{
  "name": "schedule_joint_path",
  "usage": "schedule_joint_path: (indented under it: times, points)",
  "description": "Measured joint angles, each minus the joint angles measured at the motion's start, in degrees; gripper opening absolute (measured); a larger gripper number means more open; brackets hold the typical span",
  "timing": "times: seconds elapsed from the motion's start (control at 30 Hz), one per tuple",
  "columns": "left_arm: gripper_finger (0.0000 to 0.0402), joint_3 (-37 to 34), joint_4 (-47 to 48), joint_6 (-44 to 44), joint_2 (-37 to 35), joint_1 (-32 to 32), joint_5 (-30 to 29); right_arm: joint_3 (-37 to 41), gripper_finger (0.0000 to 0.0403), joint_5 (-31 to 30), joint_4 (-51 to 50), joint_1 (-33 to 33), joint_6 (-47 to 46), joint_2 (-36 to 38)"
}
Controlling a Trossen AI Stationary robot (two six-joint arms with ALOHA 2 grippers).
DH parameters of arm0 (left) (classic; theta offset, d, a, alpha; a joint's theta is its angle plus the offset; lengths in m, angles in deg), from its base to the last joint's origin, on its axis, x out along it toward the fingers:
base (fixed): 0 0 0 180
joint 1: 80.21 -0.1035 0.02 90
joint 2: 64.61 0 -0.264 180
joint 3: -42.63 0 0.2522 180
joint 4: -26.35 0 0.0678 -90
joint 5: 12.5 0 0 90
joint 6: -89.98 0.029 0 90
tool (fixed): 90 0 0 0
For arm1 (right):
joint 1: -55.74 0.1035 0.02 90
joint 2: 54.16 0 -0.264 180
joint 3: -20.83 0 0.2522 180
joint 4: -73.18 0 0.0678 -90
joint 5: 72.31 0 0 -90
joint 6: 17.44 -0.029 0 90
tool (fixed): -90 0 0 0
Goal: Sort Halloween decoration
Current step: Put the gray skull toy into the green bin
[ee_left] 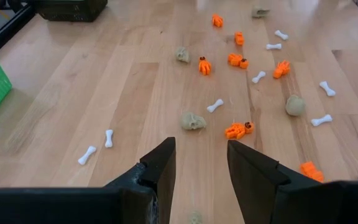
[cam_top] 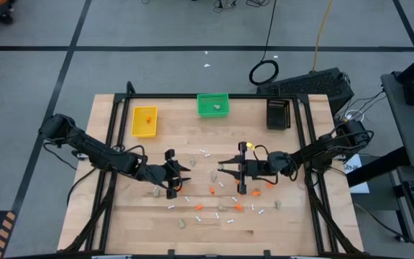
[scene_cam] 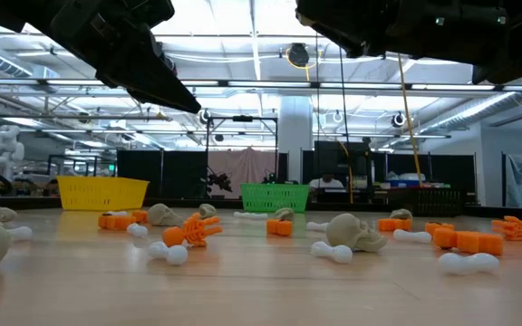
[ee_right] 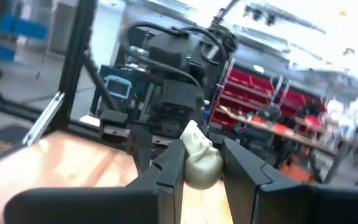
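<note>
Wooden table [cam_top: 121, 216] bearing scattered Halloween decoration [ee_left: 238, 129] ahead of the left gripper [ee_left: 201, 163], whose fingers stand parted and empty. Right gripper [ee_right: 201, 163]: fingers clamped on a beige-grey skull-shaped lump [ee_right: 199, 155], lifted clear between them.

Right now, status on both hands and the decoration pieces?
Right hand shut on a beige skull, lifted over mid-table. Left hand open, empty, above scattered pieces. Yellow bin and green bin each hold something. Nothing blocking.
</note>
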Motion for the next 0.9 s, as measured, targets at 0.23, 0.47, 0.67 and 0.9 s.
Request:
schedule_joint_path:
  times: [0.23,0.47,0.67,0.9]
  points:
    - [0.0143,0.00,0.07,0.00,0.00,0.01,0.00,-0.02,0.0066,0.13,-0.93,0.00,13.34,0.00]
    - [0.0143,0.00,0.11,0.08,0.00,0.01,-0.02,-0.02,0.0066,0.12,-1.28,0.00,26.68,0.00]
    - [0.0143,0.00,0.13,0.40,-0.01,0.01,-0.04,-0.02,0.0066,0.11,-1.34,0.00,36.73,-0.01]
    - [0.0143,0.00,0.13,0.48,-0.01,0.01,-0.31,-0.04,0.0066,0.12,-1.95,0.00,42.63,0.00]
